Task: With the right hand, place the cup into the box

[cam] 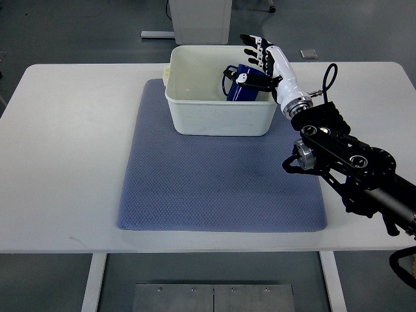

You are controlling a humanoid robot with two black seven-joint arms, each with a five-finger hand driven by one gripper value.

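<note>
A dark blue cup (242, 90) lies tilted inside the white box (195, 116), against its right wall, with its handle toward the box's middle. My right hand (255, 64) reaches in from the right and hovers over the box's right rim, directly above the cup. Its fingers (252, 47) are stretched out and spread past the cup, not wrapped around it. The thumb (250, 80) lies across the cup's top; I cannot tell whether it touches. The left arm does not show.
The box stands at the far edge of a blue-grey mat (214, 188) on a white table (65, 143). My right forearm (344, 156), black and bulky, crosses the table's right side. A white cabinet (201, 19) stands behind the table.
</note>
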